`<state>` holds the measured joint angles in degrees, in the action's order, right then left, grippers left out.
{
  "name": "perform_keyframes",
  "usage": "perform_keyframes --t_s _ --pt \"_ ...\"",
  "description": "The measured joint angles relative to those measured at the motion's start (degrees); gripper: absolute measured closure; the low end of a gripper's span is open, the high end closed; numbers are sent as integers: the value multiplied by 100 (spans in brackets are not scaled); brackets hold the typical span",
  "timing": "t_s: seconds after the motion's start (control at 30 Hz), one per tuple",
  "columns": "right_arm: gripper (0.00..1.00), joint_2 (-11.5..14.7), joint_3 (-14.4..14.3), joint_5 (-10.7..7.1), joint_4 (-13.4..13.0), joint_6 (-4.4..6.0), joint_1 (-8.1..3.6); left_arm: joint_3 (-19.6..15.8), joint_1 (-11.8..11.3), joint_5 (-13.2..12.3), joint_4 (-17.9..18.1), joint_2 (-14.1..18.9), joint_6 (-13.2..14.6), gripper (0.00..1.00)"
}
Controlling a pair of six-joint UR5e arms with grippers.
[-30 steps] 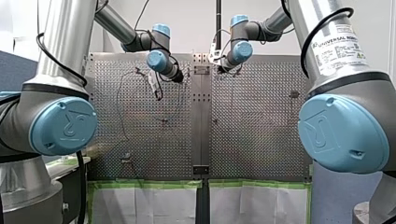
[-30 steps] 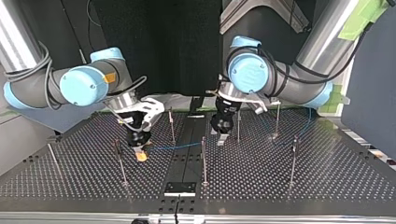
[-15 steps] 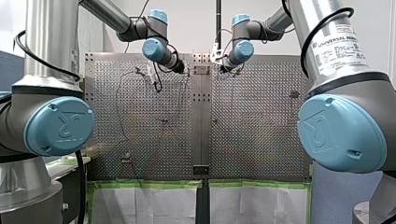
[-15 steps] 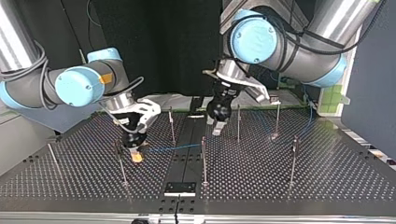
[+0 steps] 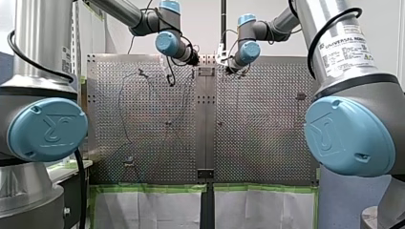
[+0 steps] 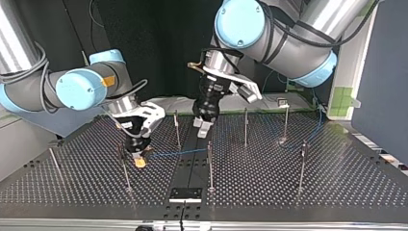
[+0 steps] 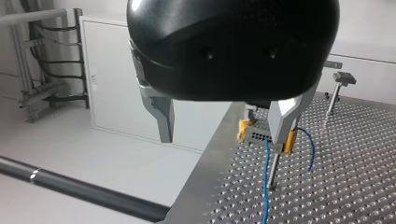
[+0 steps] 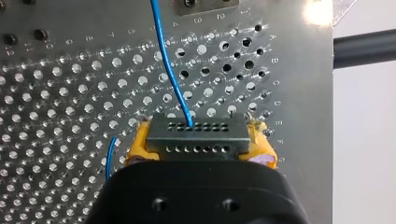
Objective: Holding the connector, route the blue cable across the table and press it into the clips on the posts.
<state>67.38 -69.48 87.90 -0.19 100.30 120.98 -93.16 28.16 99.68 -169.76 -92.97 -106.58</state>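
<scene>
Near the table's point(image 8: 70, 93) edge, my right gripper point(image 8: 201, 149) clamps the grey connector point(image 8: 196, 128) between yellow pads point(image 8: 140, 142), with the blue cable point(image 8: 169, 60) running out of it. My left gripper point(image 7: 223, 133) hangs with fingers spread. The arm label point(image 5: 346, 53) reads "UNIVERSAL ROBOTS".

Left end effector point(image 6: 203, 126) raised, fingers point(image 7: 161, 119) apart; right end effector point(image 6: 139, 161) low, clamped on connector point(image 8: 197, 136).
</scene>
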Motion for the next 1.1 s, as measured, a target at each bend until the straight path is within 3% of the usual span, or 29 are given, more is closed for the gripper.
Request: perform_keyframes --t_s 0.17,0.3,0.87,1.1 --pt "100 0 0 0 0 4 -2 321 317 324 -115 -316 99 0" --pt "100 0 0 0 0 7 -3 559 415 536 -168 -553 135 0" --pt "100 0 0 -5 -5 14 -6 1231 244 628 -194 -1362 146 0" --pt "100 0 0 -11 0 20 -6 1409 224 674 29 -1615 146 0"
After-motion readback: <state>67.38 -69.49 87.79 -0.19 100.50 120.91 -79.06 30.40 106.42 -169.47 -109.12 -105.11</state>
